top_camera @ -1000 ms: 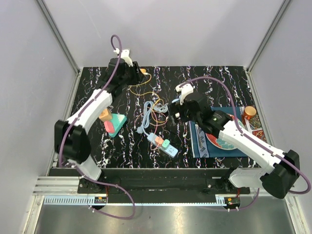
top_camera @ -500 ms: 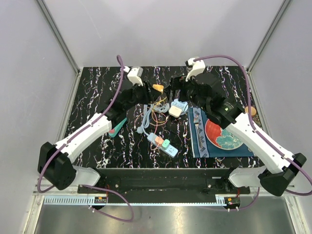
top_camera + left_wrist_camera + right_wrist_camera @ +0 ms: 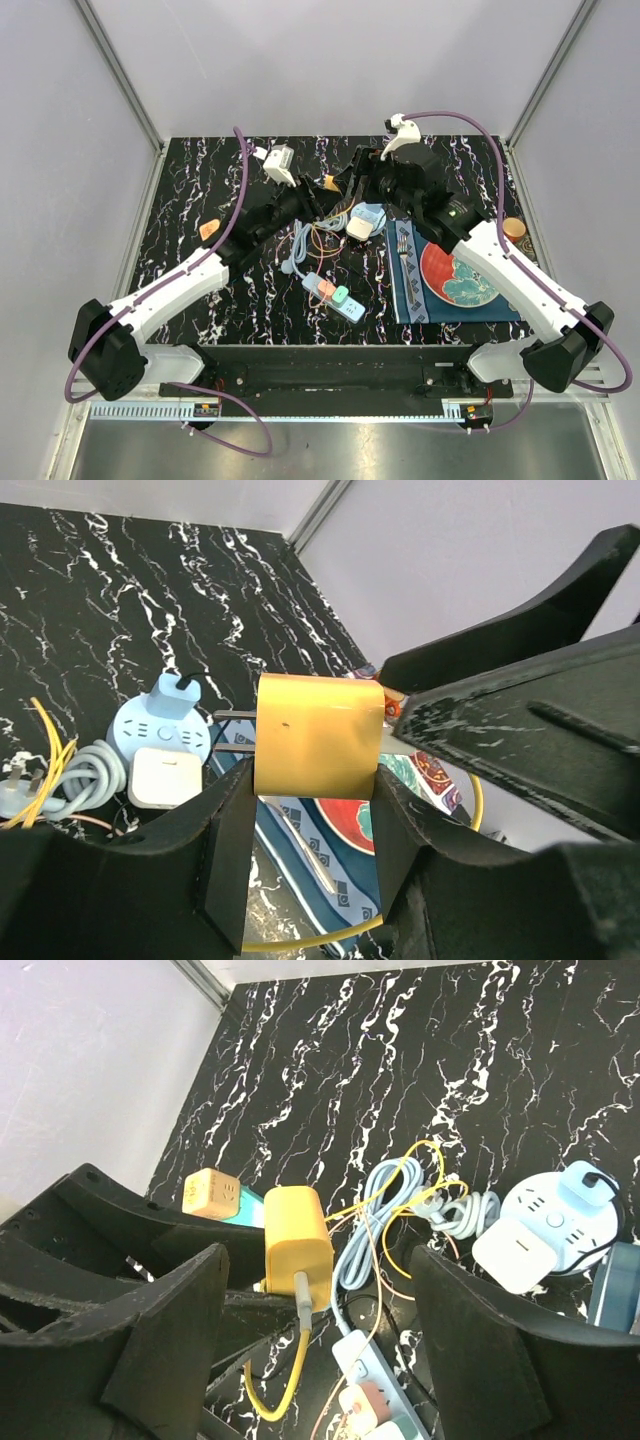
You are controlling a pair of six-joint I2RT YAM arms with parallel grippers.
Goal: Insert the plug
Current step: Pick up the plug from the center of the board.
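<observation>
- Plug (image 3: 318, 738) being held up in the air above the table (image 3: 190, 180), out between the two arms and well apart from the strip (image 3: 335, 294) lying nearer the bases.
- Being pinched across its flat yellow sides by the left gripper (image 3: 312, 790), jaws narrowed onto the body, with both prongs (image 3: 230, 732) sticking out clear to one side.
- Being flanked by the right gripper (image 3: 318, 1260), with fingers spread wide on either side of the body, touching nothing and holding nothing.
- Looking like a small hard plastic block: probably light and stiff, not giving under a squeeze. Showing smooth glossy faces too, so likely slipping or twisting if caught only at a corner.
- Trailing a yellow cable (image 3: 288, 1375) from the end opposite the prongs — soft and springy by the look of it, and likely tugging the body askew when carried.
- Best taking hold on the two broad flat faces, around mid-body, with the pads square on.
- Keeping off the prongs — thin, probably bending easily — and off the cable root.
- Worth leaving the prong end free and facing the slots, and gripping firmly enough to resist the push-back when pressing into a socket.
- Not showing whether aiming for the strip or for the round hub (image 3: 160, 720) already carrying a white adapter (image 3: 168, 780).
</observation>
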